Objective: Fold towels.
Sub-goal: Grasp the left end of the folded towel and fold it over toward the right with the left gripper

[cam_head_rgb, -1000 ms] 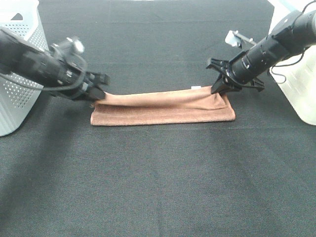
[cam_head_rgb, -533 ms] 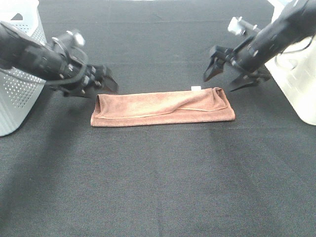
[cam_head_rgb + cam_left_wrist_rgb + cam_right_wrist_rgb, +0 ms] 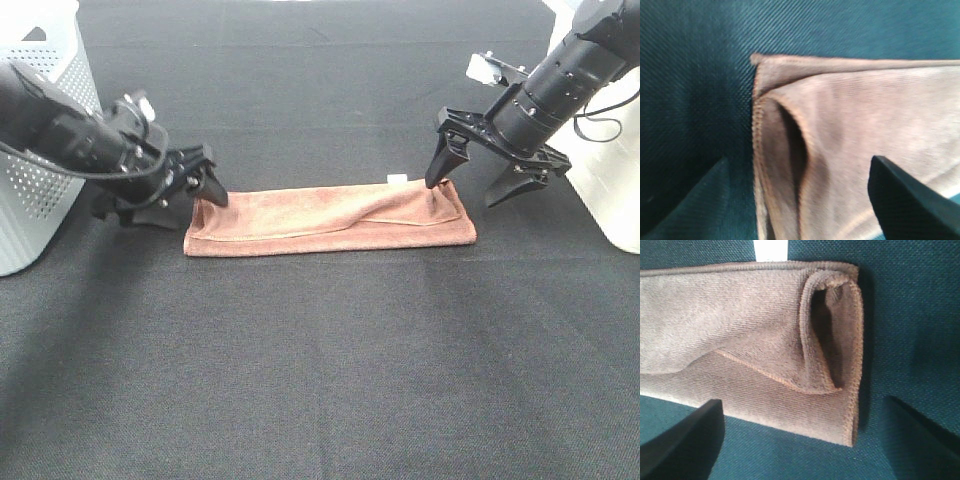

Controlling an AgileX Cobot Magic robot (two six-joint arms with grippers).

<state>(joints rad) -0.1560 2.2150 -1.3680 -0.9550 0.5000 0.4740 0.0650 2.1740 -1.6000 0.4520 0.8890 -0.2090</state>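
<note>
Exterior high view: towel [image 3: 330,220] folded into a long strip, flat on the bench [image 3: 320,380], just toward 12 o'clock from centre.
Left claw [image 3: 185,200]: fingers apart at the strip's 9 o'clock end, gripping nothing.
Right claw [image 3: 463,193]: fingers apart over the 3 o'clock end, gripping nothing.
Containers: white basket [image 3: 45,150] at 9 o'clock, white bin [image 3: 605,200] at 3 o'clock; contents cannot be seen.
</note>
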